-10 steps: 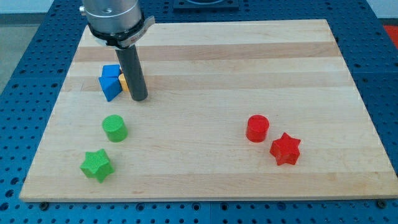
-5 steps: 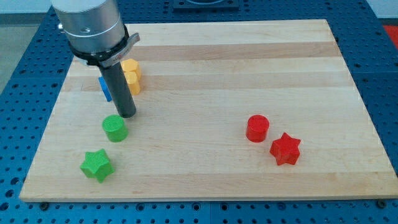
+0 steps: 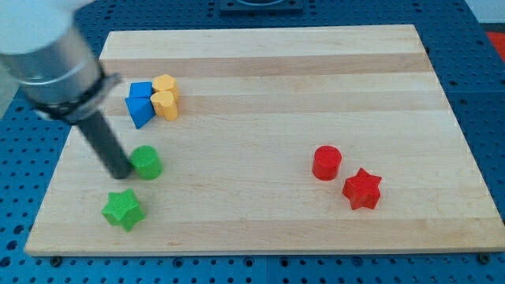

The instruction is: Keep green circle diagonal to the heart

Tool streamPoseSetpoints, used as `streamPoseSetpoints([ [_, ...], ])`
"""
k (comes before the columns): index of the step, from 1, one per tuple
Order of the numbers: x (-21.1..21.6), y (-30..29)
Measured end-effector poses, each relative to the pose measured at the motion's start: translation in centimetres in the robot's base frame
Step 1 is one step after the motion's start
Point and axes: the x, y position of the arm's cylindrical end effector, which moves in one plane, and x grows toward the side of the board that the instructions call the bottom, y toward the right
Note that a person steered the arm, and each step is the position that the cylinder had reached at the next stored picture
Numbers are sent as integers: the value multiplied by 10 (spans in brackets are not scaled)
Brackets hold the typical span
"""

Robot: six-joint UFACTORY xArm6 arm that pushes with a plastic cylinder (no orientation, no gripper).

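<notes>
On a wooden board (image 3: 316, 79), small blocks in three little groups. No box, bowl or tray to hold anything, just the flat board on a blue table with holes (image 3: 481, 31).

Near the view's top left: a blue cube (image 3: 141, 91) and a blue triangle block (image 3: 140, 112) close together, touching or nearly so. Just to their right, a yellow hexagon block (image 3: 164, 84) and a yellow heart (image 3: 165, 103), tight against each other.

Lower down on the view's left: the green circle (image 3: 147, 162), and below it, a bit to the left, a green star (image 3: 121, 209). Apart from each other, with bare wood between. Green circle below the yellow heart and slightly to the left, well apart from it.

On the view's right: a red circle (image 3: 327, 162) and a red star (image 3: 362, 188), just beside each other.

My tip (image 3: 122, 173) down on the board, right at the left side of the green circle, touching it or very nearly. Rod slanting up toward the view's top left, blurry. Nothing held, only a plain rod with no parts to open or close.
</notes>
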Motion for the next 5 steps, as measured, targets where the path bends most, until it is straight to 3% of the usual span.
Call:
streamPoseSetpoints([
  [1,-14,71],
  [5,-44,92],
])
